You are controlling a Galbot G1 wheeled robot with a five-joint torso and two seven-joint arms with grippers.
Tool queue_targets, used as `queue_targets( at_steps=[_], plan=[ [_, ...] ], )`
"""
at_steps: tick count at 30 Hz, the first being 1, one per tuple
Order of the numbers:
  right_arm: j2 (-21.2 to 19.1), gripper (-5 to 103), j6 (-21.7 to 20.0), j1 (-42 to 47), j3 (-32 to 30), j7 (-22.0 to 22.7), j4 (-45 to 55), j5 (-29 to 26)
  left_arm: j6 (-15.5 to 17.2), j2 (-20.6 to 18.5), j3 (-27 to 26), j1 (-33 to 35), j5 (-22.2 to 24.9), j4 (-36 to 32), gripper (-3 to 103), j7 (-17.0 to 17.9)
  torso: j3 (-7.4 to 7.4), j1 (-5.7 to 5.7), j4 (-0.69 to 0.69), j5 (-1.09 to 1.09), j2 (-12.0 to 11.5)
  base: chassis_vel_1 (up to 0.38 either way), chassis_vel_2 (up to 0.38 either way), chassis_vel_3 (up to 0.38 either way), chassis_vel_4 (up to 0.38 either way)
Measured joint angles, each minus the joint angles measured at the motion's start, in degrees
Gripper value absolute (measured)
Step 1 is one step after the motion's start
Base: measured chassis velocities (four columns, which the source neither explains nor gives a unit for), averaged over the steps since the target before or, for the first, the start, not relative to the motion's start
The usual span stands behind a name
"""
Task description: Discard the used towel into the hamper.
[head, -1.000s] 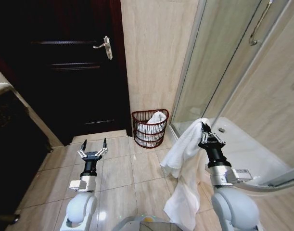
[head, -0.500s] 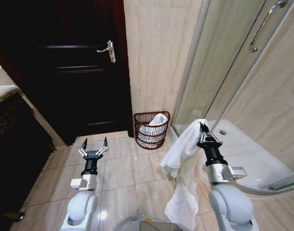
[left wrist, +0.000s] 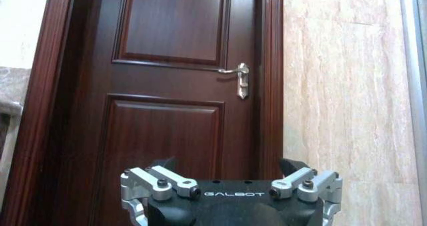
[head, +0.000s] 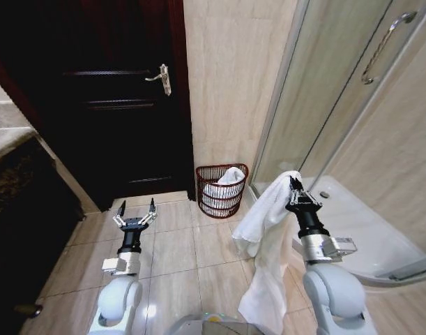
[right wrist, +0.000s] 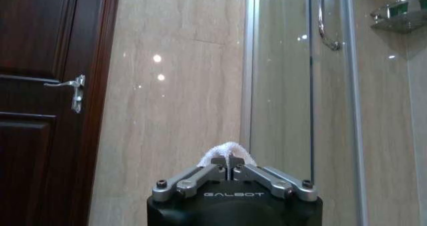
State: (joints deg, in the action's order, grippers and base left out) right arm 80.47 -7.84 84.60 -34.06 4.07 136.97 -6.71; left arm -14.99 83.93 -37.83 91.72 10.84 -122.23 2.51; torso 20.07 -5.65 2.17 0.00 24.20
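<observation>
A white towel [head: 265, 237] hangs in long folds from my right gripper [head: 294, 185], which is shut on its top edge; a tuft of towel [right wrist: 227, 150] pokes out above the closed fingers. The dark reddish-brown wire hamper [head: 221, 190] stands on the floor against the beige wall, ahead and left of the towel, with white cloth inside it. My left gripper [head: 137, 208] points forward over the floor tiles with its fingers spread open and nothing between them.
A dark wooden door [head: 122, 98] with a silver lever handle [head: 162, 77] fills the left. A glass shower enclosure [head: 338, 105] and its white tray [head: 366, 230] stand to the right. A dark cabinet [head: 24, 202] stands at the far left. Beige floor tiles [head: 178, 244] lie between.
The whole picture has shifted slightly, so the camera moved; the hamper and door sit a little farther right and lower. Both arms hold the same pose, towel still gripped.
</observation>
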Motion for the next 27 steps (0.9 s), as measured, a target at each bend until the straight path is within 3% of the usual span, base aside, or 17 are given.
queue_targets(
  at_steps=[27],
  plan=[
    [-0.5, 2, -0.1, 0.5, 0.1, 0.2, 1.3, 0.6, 0.1, 0.1, 0.3, 0.2, -0.2, -0.4, 100, -0.1, 3.59, -2.31, 0.00, 0.00, 5.9, 0.000, 0.000, 0.000, 0.000]
  ],
)
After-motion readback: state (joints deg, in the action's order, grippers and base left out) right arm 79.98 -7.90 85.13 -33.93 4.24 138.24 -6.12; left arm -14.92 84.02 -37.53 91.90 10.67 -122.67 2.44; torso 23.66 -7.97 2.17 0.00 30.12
